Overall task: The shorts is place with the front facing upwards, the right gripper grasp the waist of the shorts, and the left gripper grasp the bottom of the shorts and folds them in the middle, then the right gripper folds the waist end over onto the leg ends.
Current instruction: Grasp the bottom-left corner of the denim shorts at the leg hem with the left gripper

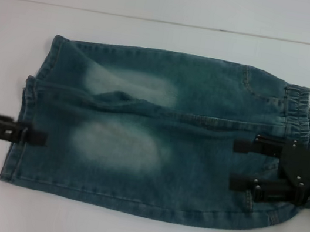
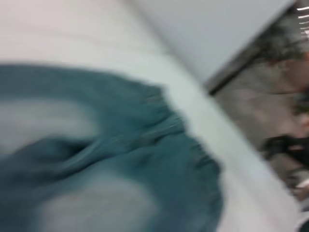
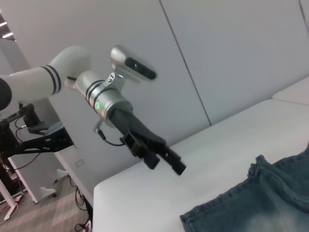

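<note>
denim shorts (image 1: pixel 158 134) are laid flat on the white table (image 1: pixel 124 230), waist (image 1: pixel 302 108) under the right gripper (image 1: pixel 236 163) with fingers spread apart, while the leg ends (image 1: pixel 23 123) are below the left gripper (image 1: pixel 41 138), fingers open.

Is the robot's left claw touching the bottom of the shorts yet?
Cannot tell. In the head view the left gripper overlaps the bottom of the shorts, but its height above the denim is unclear.

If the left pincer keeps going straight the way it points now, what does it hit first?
Probably the leg of the faded blue denim shorts: the black left pincer points right at it, though its height above the cloth is unclear.
</note>
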Robot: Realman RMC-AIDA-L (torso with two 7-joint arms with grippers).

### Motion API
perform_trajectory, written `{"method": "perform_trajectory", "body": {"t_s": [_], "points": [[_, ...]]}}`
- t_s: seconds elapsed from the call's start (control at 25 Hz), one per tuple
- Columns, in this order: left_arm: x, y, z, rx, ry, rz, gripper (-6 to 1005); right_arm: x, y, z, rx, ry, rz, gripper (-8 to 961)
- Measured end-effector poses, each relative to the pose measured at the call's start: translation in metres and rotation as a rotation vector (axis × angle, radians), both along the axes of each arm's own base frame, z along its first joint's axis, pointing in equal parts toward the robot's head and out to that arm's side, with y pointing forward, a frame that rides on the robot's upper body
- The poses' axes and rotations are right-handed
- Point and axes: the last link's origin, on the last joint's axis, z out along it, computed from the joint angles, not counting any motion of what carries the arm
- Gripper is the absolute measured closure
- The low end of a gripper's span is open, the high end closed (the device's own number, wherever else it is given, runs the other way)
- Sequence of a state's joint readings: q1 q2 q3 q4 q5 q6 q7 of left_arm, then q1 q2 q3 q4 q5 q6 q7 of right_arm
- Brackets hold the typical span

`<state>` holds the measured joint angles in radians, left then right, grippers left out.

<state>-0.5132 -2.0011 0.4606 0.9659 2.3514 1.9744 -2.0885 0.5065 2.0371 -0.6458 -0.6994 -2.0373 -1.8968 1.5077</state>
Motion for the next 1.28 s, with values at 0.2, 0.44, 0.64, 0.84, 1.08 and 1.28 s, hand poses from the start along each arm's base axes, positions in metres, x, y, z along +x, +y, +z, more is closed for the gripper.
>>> {"method": "perform_trajectory", "body": {"t_s": [0.2, 0.44, 0.64, 0.84, 1.08, 1.28], "points": [[-0.014, 0.004, -0.001, -0.050, 0.122, 0.159, 122, 0.000, 0.001, -0.002, 0.018, -0.006, 0.007, 13], [-0.024, 0.014, -0.003, -0.053, 0.216, 0.315, 122, 0.000, 0.005, -0.003, 0.036, -0.012, 0.009, 13], [-0.027, 0.017, -0.006, -0.078, 0.255, 0.392, 121, 0.000, 0.007, -0.004, 0.049, -0.021, 0.003, 12], [-0.030, 0.020, -0.015, -0.118, 0.310, 0.415, 121, 0.000, 0.008, -0.004, 0.057, -0.022, 0.009, 11], [-0.031, 0.022, -0.023, -0.141, 0.351, 0.403, 122, -0.002, 0.010, -0.005, 0.064, -0.027, 0.017, 11], [-0.030, 0.025, -0.028, -0.142, 0.379, 0.397, 122, -0.002, 0.011, -0.005, 0.064, -0.026, 0.018, 11]]}}
